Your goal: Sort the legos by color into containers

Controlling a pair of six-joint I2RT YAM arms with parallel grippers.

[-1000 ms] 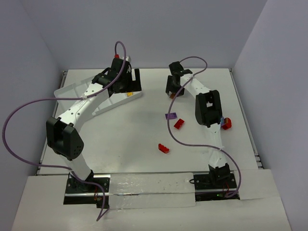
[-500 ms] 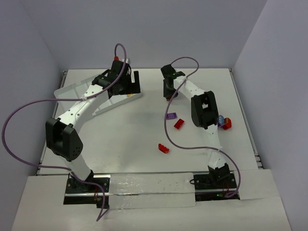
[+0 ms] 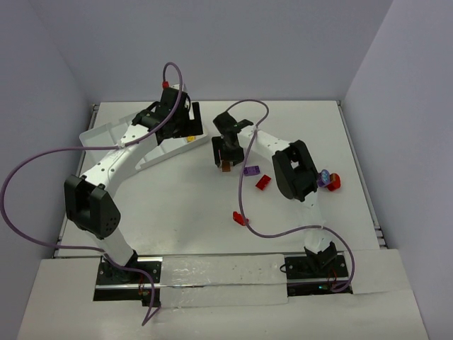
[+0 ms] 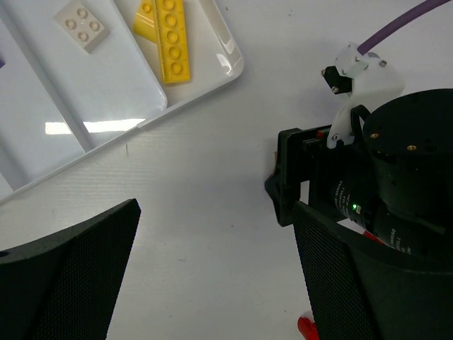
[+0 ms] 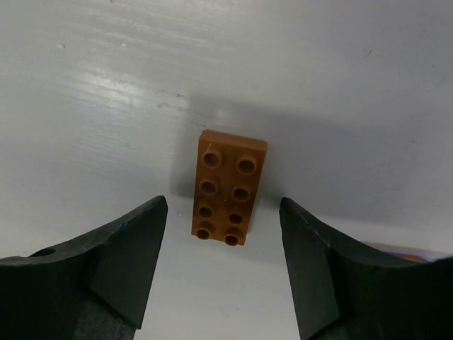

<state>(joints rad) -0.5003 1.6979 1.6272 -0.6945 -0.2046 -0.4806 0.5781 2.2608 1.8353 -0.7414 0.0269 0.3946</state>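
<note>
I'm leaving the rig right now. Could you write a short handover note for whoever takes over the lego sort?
Left gripper: open, empty, above the table beside the tray.
Right gripper: open, with a finger on either side of the orange brick, not touching it.
Done: yellow bricks and a beige brick lie in separate tray compartments.
To do: the orange brick, a purple brick and the red bricks are loose on the table.
</note>
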